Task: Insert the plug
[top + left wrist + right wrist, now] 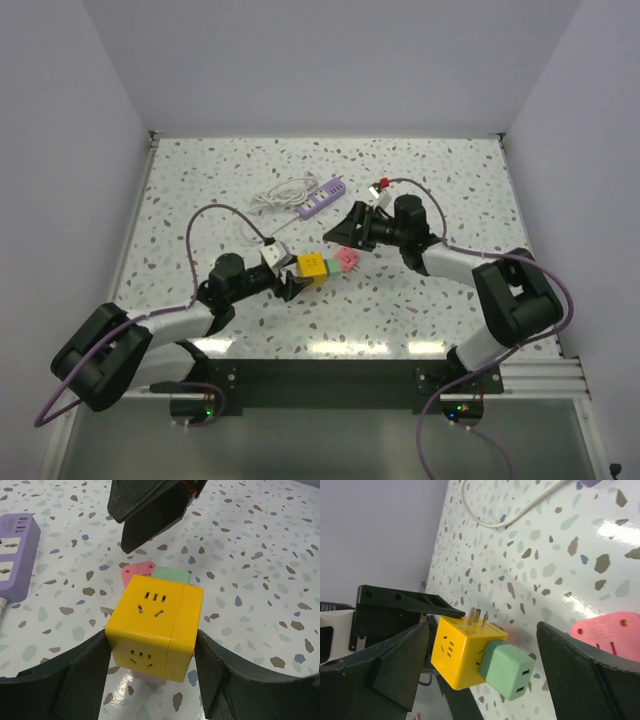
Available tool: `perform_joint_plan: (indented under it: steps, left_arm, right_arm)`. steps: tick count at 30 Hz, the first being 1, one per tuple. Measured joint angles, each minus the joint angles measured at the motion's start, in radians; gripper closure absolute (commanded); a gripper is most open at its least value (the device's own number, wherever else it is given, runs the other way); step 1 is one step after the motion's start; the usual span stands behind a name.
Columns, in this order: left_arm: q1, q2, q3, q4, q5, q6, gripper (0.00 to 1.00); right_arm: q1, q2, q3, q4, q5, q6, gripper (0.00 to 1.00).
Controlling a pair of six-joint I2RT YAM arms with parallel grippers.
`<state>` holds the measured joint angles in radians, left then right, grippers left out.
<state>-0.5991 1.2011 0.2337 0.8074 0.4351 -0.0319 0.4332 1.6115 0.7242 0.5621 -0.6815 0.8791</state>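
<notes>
Desk (450, 170): the purple strip (322, 197) is left lying well apart.
Left claw (152, 665): pinched on the yellow cube (155, 620), which is braced against pushing.
Right claw (342, 235): spread wide, nothing gripped.
Green plug (507, 667): seated in the cube's side; insertion is judged done.

Purple power strip (323, 197) and white cord (285, 193) lie on speckled table (250, 160).

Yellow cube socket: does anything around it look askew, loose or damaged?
Nothing looks damaged or spilled. The green plug sits seated in the yellow cube socket, which is gripped by the left end effector. Only oddity: a pink plug lies loose on the table beside it, near the open right end effector.
</notes>
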Motion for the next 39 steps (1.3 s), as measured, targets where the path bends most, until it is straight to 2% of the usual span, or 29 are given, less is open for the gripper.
perform_joint_plan:
  steps: [4,10,19,34,39]
  left_arm:
    - [-0.004,0.012,0.0,0.006,0.0,0.0,1.0]
    - [-0.006,0.051,-0.001,0.08,0.006,0.0,1.0]
    - [-0.006,0.15,-0.001,0.18,0.029,-0.002,1.0]
    - [-0.006,0.174,0.006,0.164,-0.002,0.0,1.0]
    - [-0.006,0.174,0.006,0.164,-0.014,0.0,0.92]
  right_arm:
    - [-0.002,-0.089,0.001,-0.127,0.074,-0.105,0.07]
    - [-0.002,-0.163,0.001,-0.2,0.122,-0.176,0.07]
    - [-0.002,-0.196,0.001,-0.268,0.161,-0.224,0.06]
    - [-0.002,-0.233,0.026,-0.378,0.242,-0.309,0.05]
    - [-0.002,-0.233,0.033,-0.47,0.378,-0.387,0.05]
